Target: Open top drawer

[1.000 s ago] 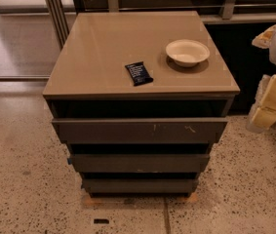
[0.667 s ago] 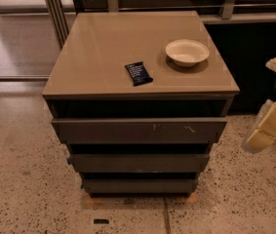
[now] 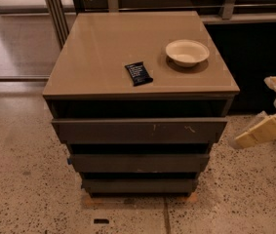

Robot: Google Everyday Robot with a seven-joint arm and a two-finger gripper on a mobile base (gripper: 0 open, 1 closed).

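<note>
The top drawer is the widest dark grey front of the cabinet, just under the tan top, with small pale scratches right of centre. A dark gap shows above its front. Two narrower grey drawers sit below it. My gripper is at the right edge of the view, low beside the cabinet's right side at about the height of the top drawer. Its pale tip points left toward the drawer's right end and stays apart from it.
A white bowl and a small black packet lie on the cabinet top. The cabinet stands on speckled floor. A dark wall panel is behind the gripper, and metal posts stand at the back left.
My gripper has moved down and a little left, from beside the cabinet top to beside the top drawer's right end. The drawers, bowl and packet have not moved.
</note>
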